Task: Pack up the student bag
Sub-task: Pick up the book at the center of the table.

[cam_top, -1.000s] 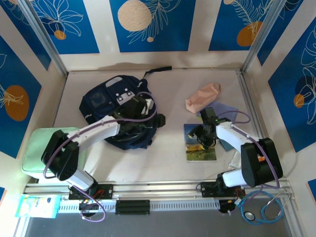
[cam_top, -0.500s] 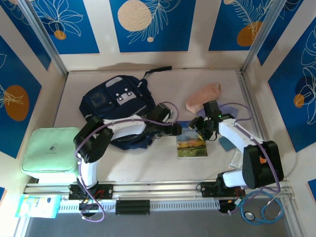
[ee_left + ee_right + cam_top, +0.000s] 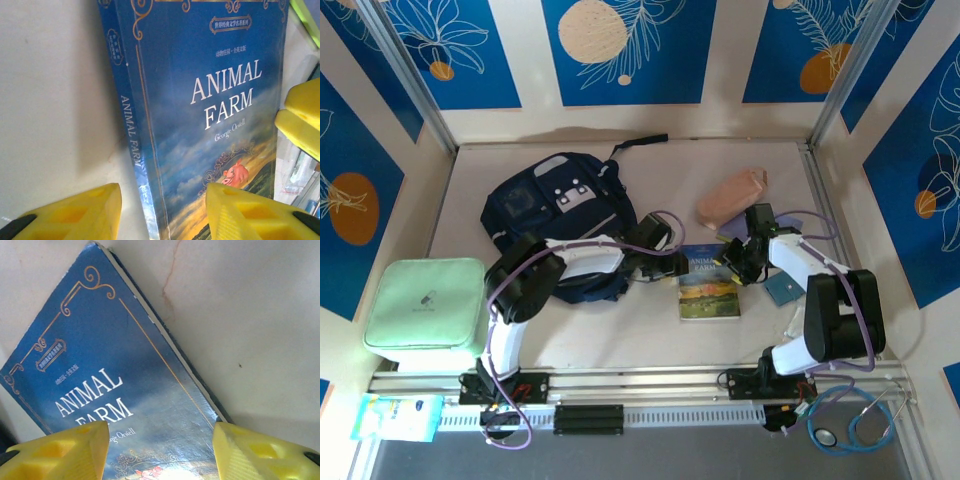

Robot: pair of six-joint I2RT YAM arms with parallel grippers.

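Pale table [image 3: 650, 165], walled by blue and cream panels.

1. Bag [image 3: 555, 210]: navy, lying flat at 10 o'clock from the table's middle. Its opening cannot be made out.
2. Book [image 3: 708, 285]: blue cover, face up, at 4 o'clock from the middle and at 4 o'clock of the bag, apart from it.
3. Left gripper [image 3: 161, 195]: jaws apart and straddling the book's spine, one finger [image 3: 75, 210] on the table side and the other over the cover. No clamp is visible.
4. Right gripper [image 3: 161, 432]: jaws apart across the book's opposite long edge, near a corner. It is not clamped either.
5. Pouch [image 3: 732, 193]: pink, at 12 o'clock of the book, untouched.
6. Case [image 3: 425, 315]: mint green, at 8 o'clock, off the table's side.

Step in hand: securing the book for packing, with both arms meeting at it.

Next move calls for: one gripper to pinch an edge firmly enough to lift, then carry toward 10 o'clock. The bag's mouth probably needs holding open.

Changes: a second ago the left gripper sat on the bag. It has since swung across to the book and narrowed its jaws. The book has slid from 5 o'clock toward the bag, with the right gripper not following it.
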